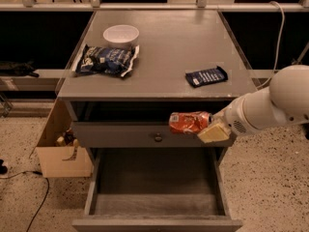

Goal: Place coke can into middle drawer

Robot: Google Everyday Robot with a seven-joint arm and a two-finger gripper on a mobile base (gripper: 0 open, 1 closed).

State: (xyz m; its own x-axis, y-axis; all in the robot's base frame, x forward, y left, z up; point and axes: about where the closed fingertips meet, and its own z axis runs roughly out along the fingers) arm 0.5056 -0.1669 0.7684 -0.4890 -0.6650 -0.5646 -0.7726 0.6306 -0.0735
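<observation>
The coke can (188, 122) is red-orange with white markings and lies sideways in my gripper (210, 125). The gripper is shut on the can's right end, its white arm reaching in from the right. The can hangs in front of the grey drawer front with a round knob (158, 137), just above the right part of the open middle drawer (154, 178). The drawer is pulled out wide, its flat grey floor and low side walls showing.
On the cabinet top (164, 52) lie a dark blue snack bag (105, 60), a white bowl (120, 34) and a flat navy packet (206, 76). A cardboard box (60, 146) stands on the floor at the left. A cable (34, 202) runs across the floor.
</observation>
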